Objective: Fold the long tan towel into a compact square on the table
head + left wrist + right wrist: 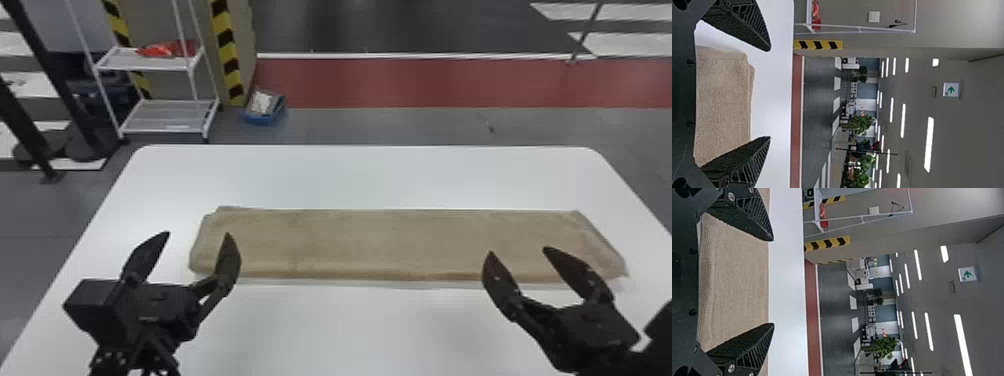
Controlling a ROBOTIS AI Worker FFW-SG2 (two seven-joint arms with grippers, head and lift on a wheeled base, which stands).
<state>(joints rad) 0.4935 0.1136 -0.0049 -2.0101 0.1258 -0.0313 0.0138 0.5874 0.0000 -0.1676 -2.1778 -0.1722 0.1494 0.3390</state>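
Because the towel (390,242) is lying lengthwise across the table (375,175), already narrowed into a strip, the two pincers are probably being spaced to handle its ends. The left pincer (195,233) is hovering by the towel's left end, tips apart; the right pincer (519,250) is hanging over the near edge toward the other end — also parted, gripping nothing. Both are tapering to leaf-like points. The tan cloth is showing a soft, nubbly pile, its layered ends sitting slightly uneven against the smooth white tabletop.
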